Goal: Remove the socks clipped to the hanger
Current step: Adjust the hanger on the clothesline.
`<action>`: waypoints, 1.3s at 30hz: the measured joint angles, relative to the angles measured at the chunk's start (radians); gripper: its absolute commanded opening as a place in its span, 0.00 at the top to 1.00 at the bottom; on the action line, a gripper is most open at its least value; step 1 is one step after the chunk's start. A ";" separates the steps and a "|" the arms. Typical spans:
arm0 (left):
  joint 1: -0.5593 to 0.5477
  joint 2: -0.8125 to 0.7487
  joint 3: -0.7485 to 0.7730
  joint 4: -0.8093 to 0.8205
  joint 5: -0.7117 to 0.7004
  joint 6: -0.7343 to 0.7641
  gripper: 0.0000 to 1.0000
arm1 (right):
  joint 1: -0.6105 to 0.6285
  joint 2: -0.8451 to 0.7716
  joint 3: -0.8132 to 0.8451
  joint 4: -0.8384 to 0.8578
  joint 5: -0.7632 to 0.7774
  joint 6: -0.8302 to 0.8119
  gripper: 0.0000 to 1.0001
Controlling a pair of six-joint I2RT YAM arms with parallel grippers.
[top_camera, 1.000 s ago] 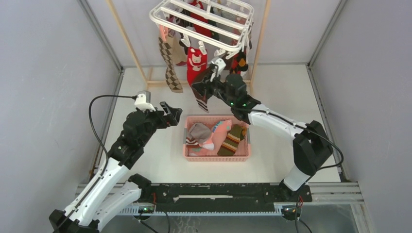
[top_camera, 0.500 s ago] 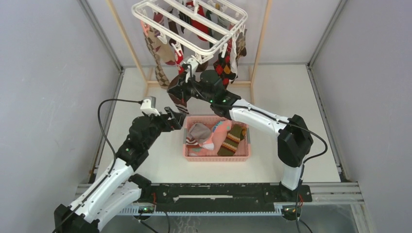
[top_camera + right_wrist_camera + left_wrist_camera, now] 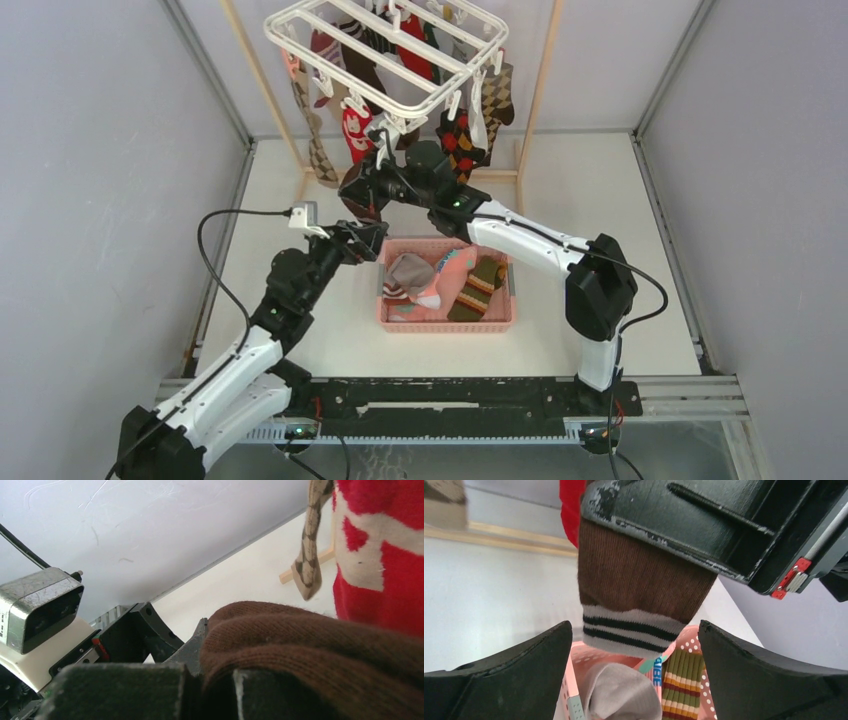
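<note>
The white hanger (image 3: 385, 45) hangs from the wooden rack, swung to the left, with several socks (image 3: 465, 125) clipped under it. My right gripper (image 3: 362, 192) is shut on a dark brown sock (image 3: 310, 645) with a black-and-white striped cuff (image 3: 631, 627), just below the hanger's near corner. I cannot tell whether a clip holds this sock. My left gripper (image 3: 366, 238) is open, with its fingers on either side of the dangling cuff. A red and white sock (image 3: 380, 555) hangs beside the brown one.
A pink basket (image 3: 500, 318) on the table holds a grey sock (image 3: 624, 697), a pink sock (image 3: 445, 272) and an olive striped sock (image 3: 684, 680). The wooden rack poles (image 3: 262, 85) stand at the back. Grey walls close in both sides.
My right gripper has pulled the brown sock to the left, and the hanger has swung left with it. My left gripper has moved slightly right under the sock's cuff.
</note>
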 measured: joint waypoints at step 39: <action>-0.002 0.085 0.082 0.032 0.052 0.113 1.00 | -0.164 -0.144 -0.270 0.069 -0.272 0.138 0.29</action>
